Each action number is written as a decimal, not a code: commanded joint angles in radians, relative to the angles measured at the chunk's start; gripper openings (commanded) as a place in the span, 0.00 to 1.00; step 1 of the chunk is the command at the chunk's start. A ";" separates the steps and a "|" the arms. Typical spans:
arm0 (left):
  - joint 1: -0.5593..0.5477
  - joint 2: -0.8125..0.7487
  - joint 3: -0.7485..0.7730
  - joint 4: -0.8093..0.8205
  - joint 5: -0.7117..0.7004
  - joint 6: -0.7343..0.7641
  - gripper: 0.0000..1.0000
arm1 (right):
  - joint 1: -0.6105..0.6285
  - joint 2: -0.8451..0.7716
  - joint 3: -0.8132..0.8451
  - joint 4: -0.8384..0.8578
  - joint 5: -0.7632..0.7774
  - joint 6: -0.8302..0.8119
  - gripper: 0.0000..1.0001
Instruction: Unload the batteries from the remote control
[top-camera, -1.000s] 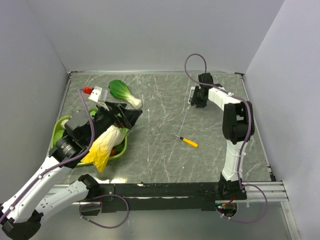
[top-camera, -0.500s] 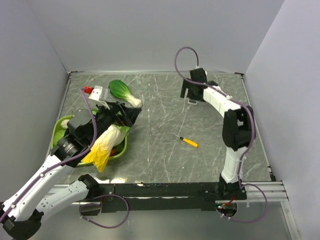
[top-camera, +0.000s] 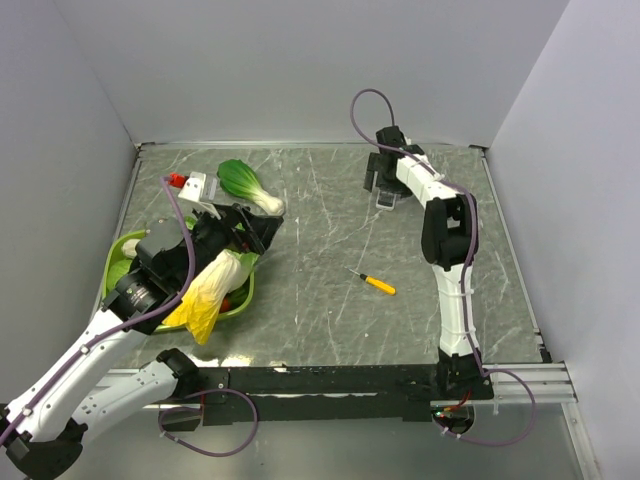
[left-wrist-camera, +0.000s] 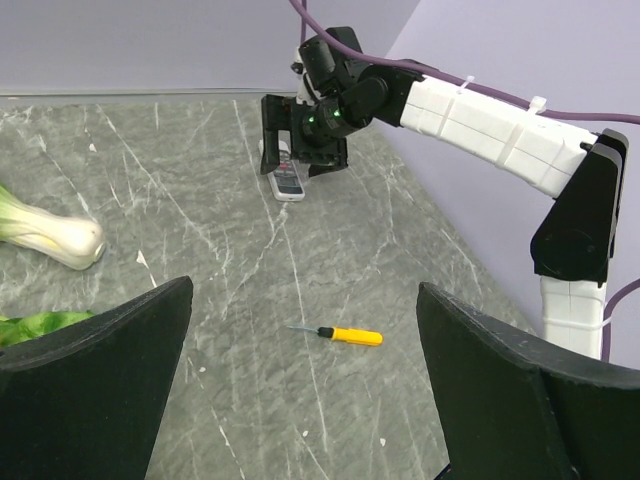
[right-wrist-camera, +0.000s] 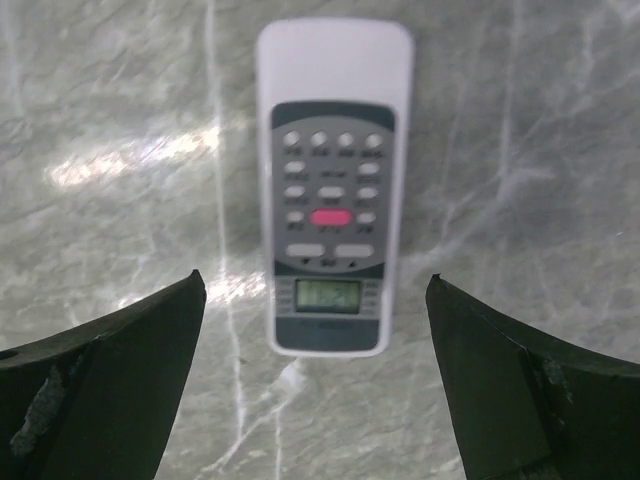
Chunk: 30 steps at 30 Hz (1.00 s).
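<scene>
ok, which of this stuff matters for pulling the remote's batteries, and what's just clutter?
Job: remote control, face up, under the open right gripper; batteries not visible.
Lying about: yellow screwdriver (possibly a prying tool), bok choy, green bowl.

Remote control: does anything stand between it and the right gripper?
Nothing visible does. The remote control lies button-side up on the table, directly under the open right gripper.
</scene>
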 joint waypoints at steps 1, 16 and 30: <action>-0.003 -0.010 0.003 0.026 0.010 -0.003 0.99 | -0.020 -0.031 0.013 -0.019 -0.035 0.018 1.00; -0.003 -0.016 0.003 0.025 -0.004 0.003 0.99 | -0.029 0.041 0.017 -0.039 -0.078 0.043 0.87; -0.003 -0.021 0.003 0.023 -0.015 0.003 0.99 | -0.028 0.082 0.091 -0.099 -0.091 0.037 0.79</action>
